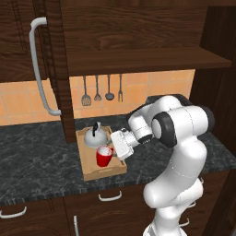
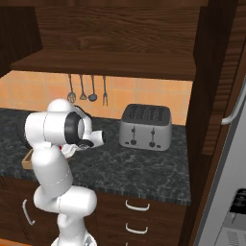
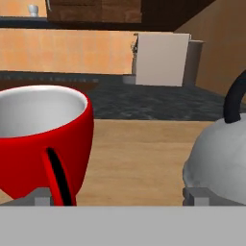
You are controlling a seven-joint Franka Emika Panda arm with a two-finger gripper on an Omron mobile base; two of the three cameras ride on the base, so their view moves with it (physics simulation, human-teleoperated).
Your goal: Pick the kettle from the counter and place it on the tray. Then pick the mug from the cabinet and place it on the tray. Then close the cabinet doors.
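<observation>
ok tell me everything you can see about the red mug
The mug is small, bright glossy red with a pale, empty inside and a looped handle. It stands upright on the wooden tray, in the front part, just in front of the silver kettle and apart from it. The open claw sits right beside its rim; in the hand view the mug fills the left, handle toward the camera. Whether a finger touches it cannot be told.

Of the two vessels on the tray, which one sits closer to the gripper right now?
The red mug, at the tray's front, right beside the open gripper; the silver kettle with the black handle stands behind it.
</observation>
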